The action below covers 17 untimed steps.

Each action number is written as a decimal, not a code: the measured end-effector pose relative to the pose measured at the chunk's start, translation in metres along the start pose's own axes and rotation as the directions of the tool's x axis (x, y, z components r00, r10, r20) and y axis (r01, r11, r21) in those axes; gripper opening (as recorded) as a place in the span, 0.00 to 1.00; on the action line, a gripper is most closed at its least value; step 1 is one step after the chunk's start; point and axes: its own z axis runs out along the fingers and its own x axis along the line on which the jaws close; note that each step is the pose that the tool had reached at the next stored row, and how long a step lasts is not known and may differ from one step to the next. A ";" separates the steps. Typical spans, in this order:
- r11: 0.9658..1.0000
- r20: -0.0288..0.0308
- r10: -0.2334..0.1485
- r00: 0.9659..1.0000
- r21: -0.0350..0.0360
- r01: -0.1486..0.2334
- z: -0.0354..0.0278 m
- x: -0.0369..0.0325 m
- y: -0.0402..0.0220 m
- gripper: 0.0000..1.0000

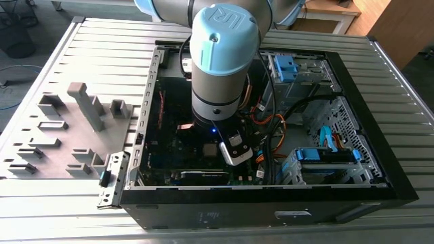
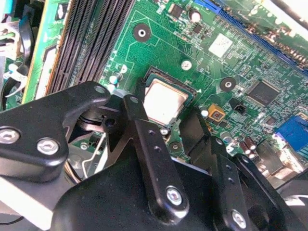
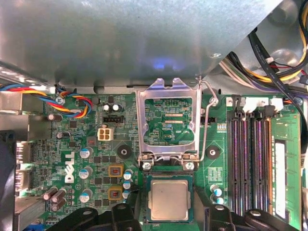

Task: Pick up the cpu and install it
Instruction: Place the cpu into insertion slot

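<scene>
The cpu [image 3: 168,199] is a silvery-grey square chip lying flat in its socket on the green motherboard [image 3: 96,173]; it also appears in the second wrist view [image 2: 165,100] and in the exterior view [image 1: 210,149], just below the arm's wrist. My gripper [image 3: 168,210] hangs right above it and is open. In both wrist views one black finger [image 2: 137,115] stands on each side of the chip, clear of its edges. The socket's metal load plate [image 3: 168,96] is swung up and its lever [image 3: 206,120] is released.
The motherboard lies inside an open black computer case [image 1: 379,188] on a slatted table. Memory slots [image 3: 250,163] run beside the socket. Cable bundles [image 3: 284,53] and blue drive cages [image 1: 326,155] crowd the exterior view's right. A grey tray with plastic blocks [image 1: 68,132] sits at its left.
</scene>
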 end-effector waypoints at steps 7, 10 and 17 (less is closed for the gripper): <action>1.000 0.000 0.000 1.000 0.000 0.000 0.0000 0.0005 0.0000 0.56; 1.000 0.001 0.000 1.000 0.000 0.000 0.0000 0.0028 -0.0001 0.56; 1.000 0.001 0.000 1.000 0.000 0.000 0.0000 0.0039 -0.0001 0.56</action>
